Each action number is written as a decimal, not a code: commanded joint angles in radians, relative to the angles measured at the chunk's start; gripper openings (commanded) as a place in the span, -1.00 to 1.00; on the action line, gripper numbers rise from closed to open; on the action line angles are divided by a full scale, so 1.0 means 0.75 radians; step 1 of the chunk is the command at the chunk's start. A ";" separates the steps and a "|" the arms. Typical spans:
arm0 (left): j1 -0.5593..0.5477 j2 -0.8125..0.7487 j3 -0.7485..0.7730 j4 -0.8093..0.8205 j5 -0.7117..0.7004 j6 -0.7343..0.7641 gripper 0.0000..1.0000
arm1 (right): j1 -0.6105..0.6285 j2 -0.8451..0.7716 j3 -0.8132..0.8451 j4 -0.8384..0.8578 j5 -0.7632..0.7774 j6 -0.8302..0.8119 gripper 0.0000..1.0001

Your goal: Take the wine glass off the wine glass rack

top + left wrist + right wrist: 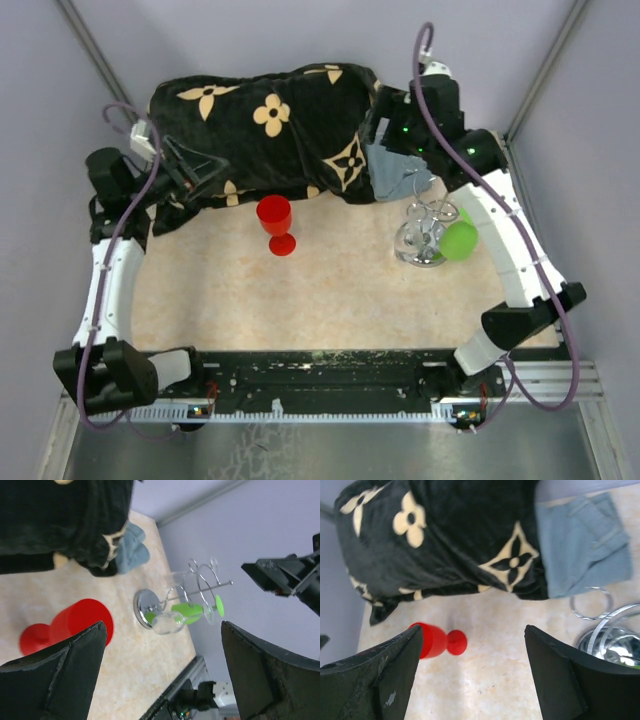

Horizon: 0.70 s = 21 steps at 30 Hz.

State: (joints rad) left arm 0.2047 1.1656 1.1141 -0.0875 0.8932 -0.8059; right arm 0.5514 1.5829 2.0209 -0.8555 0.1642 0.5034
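Wine glass rack sits on the right side of the table, chrome wire w/ a round mirror base, and I see it upright in the top view. Green wine glass hangs on the rack's right side. From the left wrist cam its flat green foot is up among the loop arms, bowl toward the base. Something clear & rounded shows low on the rack next to it, maybe a clear glass, can't tell for sure.

Red wine glass is off the rack, standing on the table near centre, well apart from the rack and just near of the blanket edge.

Black blanket runs across the far side. Its print is a monogram-type pattern of cream flowers & four-point diamonds, and I can't make out any lettering or label on it. Blue-grey cloth lies at the blanket's right end, just far of the rack.

Left gripper is at far left by the blanket's left end, fingers wide apart, nothing between them. Right gripper is at far right over the blanket/cloth area, far of the rack, not touching it. Its fingers are apart too and hold nothing, w/ the red glass and bare table showing through the gap.
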 commanded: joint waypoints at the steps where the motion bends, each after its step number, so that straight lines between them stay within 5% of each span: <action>1: -0.212 0.116 0.059 0.165 -0.073 -0.100 1.00 | -0.103 -0.104 -0.033 0.010 0.021 0.010 0.65; 10: -0.559 0.465 0.455 -0.155 -0.217 -0.085 1.00 | -0.190 -0.292 -0.077 -0.109 0.174 0.015 0.69; 15: -0.605 0.642 0.633 -0.197 0.038 0.003 1.00 | -0.191 -0.376 -0.108 -0.161 0.227 0.052 0.69; 18: -0.599 0.684 0.605 -0.065 0.254 -0.005 1.00 | -0.191 -0.431 -0.131 -0.180 0.262 0.072 0.69; 21: -0.589 0.652 0.403 0.375 0.375 -0.268 1.00 | -0.191 -0.478 -0.165 -0.195 0.289 0.090 0.69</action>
State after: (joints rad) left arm -0.2501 1.6657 1.5345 -0.1196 0.9894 -0.8459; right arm 0.4145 1.2751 1.9228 -0.9882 0.3267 0.5434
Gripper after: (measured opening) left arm 0.998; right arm 0.842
